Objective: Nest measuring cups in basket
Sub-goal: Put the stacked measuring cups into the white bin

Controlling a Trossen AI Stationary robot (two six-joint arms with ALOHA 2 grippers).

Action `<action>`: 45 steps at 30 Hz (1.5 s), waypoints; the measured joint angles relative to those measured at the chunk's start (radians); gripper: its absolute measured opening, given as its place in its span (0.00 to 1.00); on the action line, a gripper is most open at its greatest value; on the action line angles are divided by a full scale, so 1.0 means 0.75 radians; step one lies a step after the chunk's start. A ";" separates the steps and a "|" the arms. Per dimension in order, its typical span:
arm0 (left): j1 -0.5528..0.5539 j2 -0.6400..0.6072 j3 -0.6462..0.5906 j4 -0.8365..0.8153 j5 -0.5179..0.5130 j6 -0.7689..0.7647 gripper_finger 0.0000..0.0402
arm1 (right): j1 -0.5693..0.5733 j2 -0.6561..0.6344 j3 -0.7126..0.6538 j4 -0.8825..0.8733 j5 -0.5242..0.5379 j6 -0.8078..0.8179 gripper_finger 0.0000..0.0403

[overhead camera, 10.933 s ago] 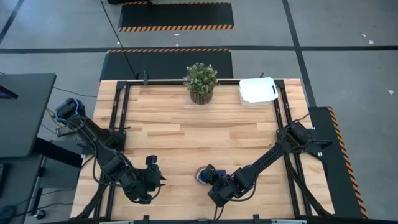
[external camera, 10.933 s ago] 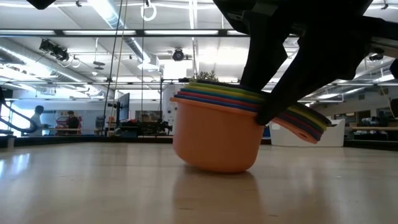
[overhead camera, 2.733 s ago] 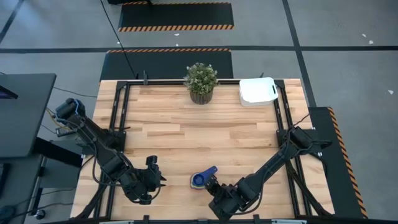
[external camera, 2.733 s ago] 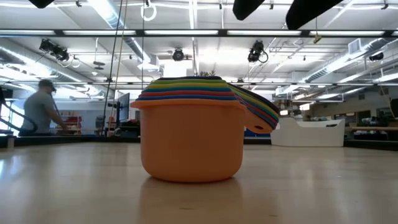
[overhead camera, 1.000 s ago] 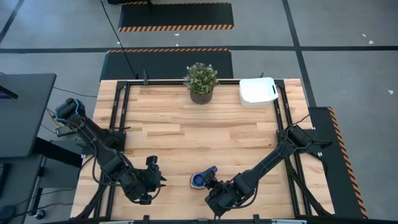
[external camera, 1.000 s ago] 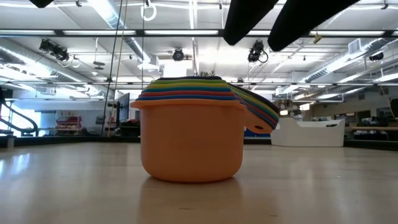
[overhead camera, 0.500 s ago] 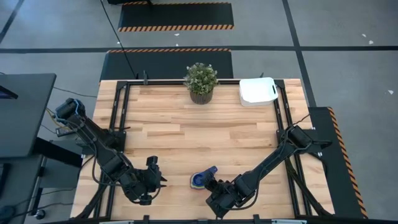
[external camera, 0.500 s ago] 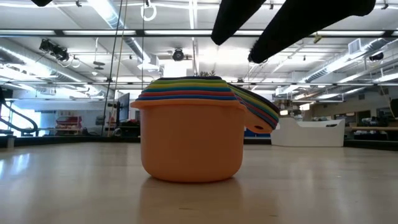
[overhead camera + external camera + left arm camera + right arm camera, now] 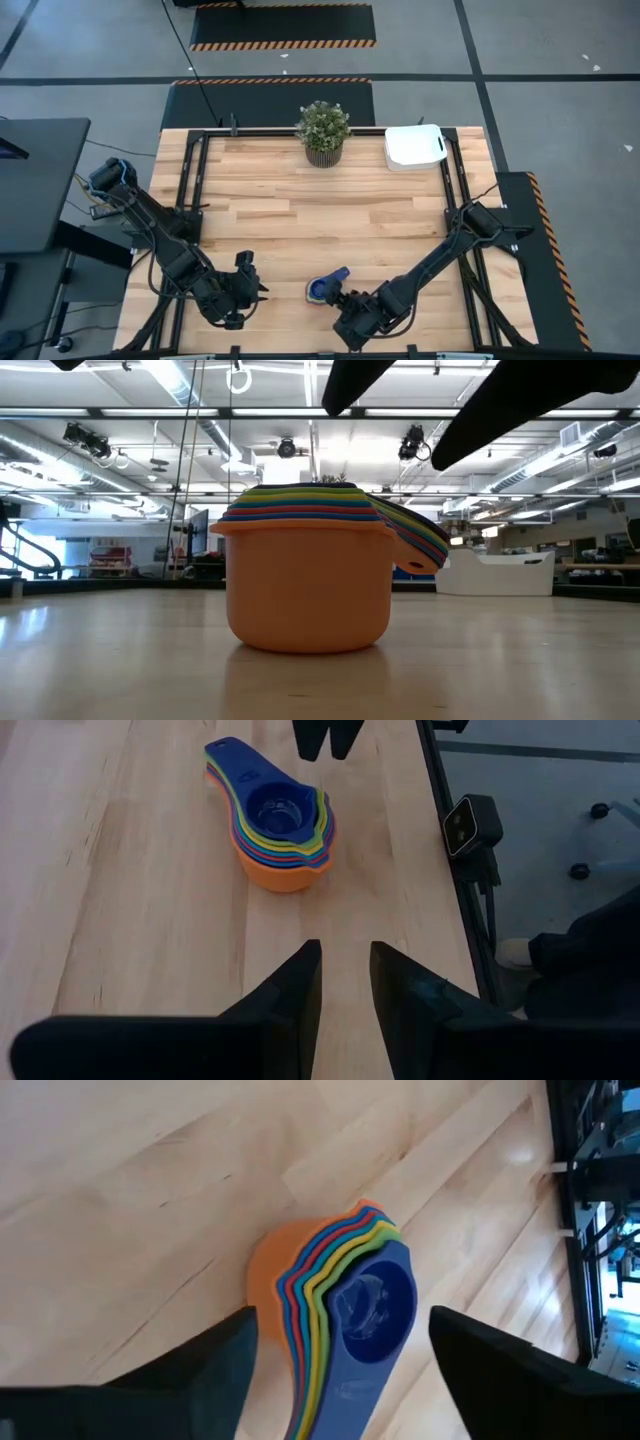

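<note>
The measuring cups [image 9: 322,287] stand nested in one stack, bottom down on the table near its front edge. The orange one [image 9: 308,585] is outermost and a dark blue one [image 9: 375,1305] innermost, and the handles fan toward the far right. My right gripper [image 9: 340,1320] hangs open just above the stack, one finger on either side of it and clear of it. Its fingers [image 9: 350,378] show as dark shapes above the cups in the low view. My left gripper [image 9: 345,982] waits open to the stack's left, well above the table. The white basket [image 9: 414,146] sits at the far right corner.
A potted green plant [image 9: 322,132] stands at the middle of the far edge, left of the basket. Bare wooden table [image 9: 300,215] lies between the stack and the basket. A black frame [image 9: 455,190] runs along the table's sides.
My right gripper has rolled about its own axis and opened wider above the stack, rising a little. The stack of cups has shifted a little to the left and nearer the front edge, and now stands level.
</note>
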 joint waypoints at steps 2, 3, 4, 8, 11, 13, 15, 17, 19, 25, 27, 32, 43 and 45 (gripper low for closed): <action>0.000 0.000 0.000 0.000 0.000 0.000 0.24 | 0.006 -0.003 -0.027 0.034 0.009 -0.028 0.78; 0.000 0.000 0.000 0.000 0.000 0.000 0.24 | 0.012 -0.003 -0.046 0.049 0.021 -0.053 0.79; 0.000 0.000 0.000 0.000 0.000 0.000 0.24 | 0.019 -0.003 -0.069 0.071 0.039 -0.081 0.80; 0.000 0.000 0.000 -0.001 0.000 0.000 0.24 | 0.047 -0.003 -0.150 0.182 0.130 -0.182 0.82; 0.000 0.000 0.000 -0.001 0.000 0.000 0.24 | 0.054 -0.003 -0.195 0.216 0.183 -0.224 0.82; 0.000 0.000 0.000 -0.001 0.000 0.000 0.24 | 0.054 -0.003 -0.216 0.241 0.182 -0.234 0.82; 0.000 0.000 0.000 -0.001 0.000 0.000 0.24 | 0.053 -0.003 -0.236 0.273 0.187 -0.252 0.82; 0.000 0.000 0.000 -0.001 0.000 0.000 0.24 | 0.052 -0.003 -0.256 0.302 0.201 -0.285 0.82; 0.000 0.000 0.000 -0.001 0.000 0.000 0.24 | 0.048 -0.003 -0.271 0.319 0.219 -0.320 0.82; 0.000 0.000 0.000 -0.001 0.000 0.000 0.24 | 0.039 -0.002 -0.280 0.337 0.219 -0.355 0.82; 0.000 0.000 0.000 -0.001 0.000 0.000 0.24 | 0.030 -0.002 -0.280 0.337 0.218 -0.378 0.82; 0.000 0.000 0.000 -0.001 0.000 0.000 0.24 | 0.009 -0.002 -0.304 0.389 0.193 -0.420 0.82; 0.000 0.000 0.000 0.000 0.000 0.000 0.24 | -0.006 -0.002 -0.416 0.548 0.182 -0.550 0.82; 0.000 0.000 0.000 0.000 0.000 0.000 0.24 | -0.011 -0.002 -0.427 0.547 0.182 -0.556 0.82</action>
